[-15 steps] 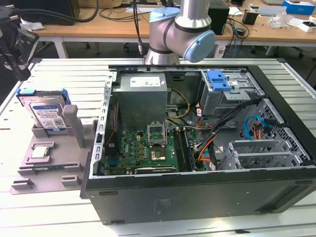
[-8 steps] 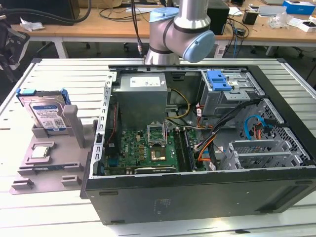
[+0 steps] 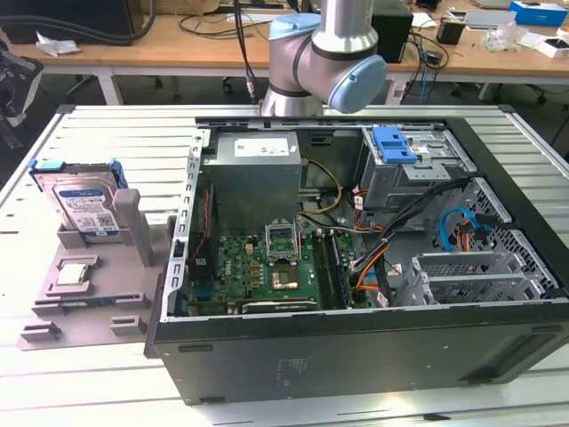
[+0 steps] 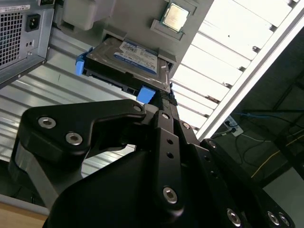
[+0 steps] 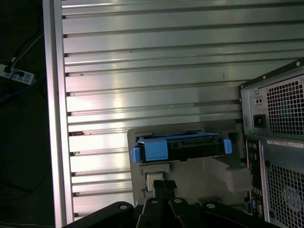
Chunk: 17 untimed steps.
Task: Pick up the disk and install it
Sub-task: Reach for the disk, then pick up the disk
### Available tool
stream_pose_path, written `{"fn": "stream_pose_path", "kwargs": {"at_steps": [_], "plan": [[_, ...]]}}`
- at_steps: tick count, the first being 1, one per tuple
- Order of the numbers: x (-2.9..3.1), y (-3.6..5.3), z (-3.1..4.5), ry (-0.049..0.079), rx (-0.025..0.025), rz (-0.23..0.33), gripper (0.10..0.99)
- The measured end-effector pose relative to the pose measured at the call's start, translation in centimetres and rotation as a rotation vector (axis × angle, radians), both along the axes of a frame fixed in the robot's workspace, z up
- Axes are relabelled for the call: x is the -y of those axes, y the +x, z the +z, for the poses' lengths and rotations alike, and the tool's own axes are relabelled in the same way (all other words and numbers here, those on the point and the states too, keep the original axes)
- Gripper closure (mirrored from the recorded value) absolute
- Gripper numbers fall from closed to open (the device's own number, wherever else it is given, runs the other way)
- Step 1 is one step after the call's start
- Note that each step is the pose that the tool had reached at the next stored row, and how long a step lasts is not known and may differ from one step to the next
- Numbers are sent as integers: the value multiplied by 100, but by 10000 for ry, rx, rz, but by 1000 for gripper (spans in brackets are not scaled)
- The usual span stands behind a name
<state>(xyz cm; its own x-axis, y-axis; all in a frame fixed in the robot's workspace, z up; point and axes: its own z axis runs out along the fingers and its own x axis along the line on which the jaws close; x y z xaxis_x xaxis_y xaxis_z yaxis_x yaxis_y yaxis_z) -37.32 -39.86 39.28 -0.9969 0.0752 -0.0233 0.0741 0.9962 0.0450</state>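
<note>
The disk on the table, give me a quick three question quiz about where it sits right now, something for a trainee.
1. True or false: the disk is already mounted inside the computer case.
2. Which thing lies flat on the grey holder beside the standing disk? A. a CPU chip B. a screwdriver C. a coil of cable
3. Fill in: the bracket framing the disk is ___ in colour.

Key: 1 false, it stands in the grey holder outside the case; 2 A; 3 blue.
</note>
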Motion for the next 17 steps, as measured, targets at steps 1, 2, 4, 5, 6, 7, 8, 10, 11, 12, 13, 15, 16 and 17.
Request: {"fn": "stream_pose_path", "kwargs": {"at_steps": [1,2,4,5,6,7,8,10,11,12,13,15,16,17], "plan": [[0,-1,0,0,-1,-1,980],[0,-1,1,0,-1,-1,980],[0,-1,0,0,0,-1,980],[0,-2,0,0,-1,-1,980],[0,-2,0,0,-1,-1,980],[0,-2,0,-1,-1,-1,980],[0,-2,0,0,0,-1,980],[0,-3,0,0,0,-1,980],[0,-3,0,0,-1,-1,980],[0,-3,0,0,-1,-1,980],[0,-4,0,-1,0,-1,980],[0,-4,0,0,0,28,980],[-1,-4,0,0,0,87,980],[-1,-5,1,0,-1,171,980]]}}
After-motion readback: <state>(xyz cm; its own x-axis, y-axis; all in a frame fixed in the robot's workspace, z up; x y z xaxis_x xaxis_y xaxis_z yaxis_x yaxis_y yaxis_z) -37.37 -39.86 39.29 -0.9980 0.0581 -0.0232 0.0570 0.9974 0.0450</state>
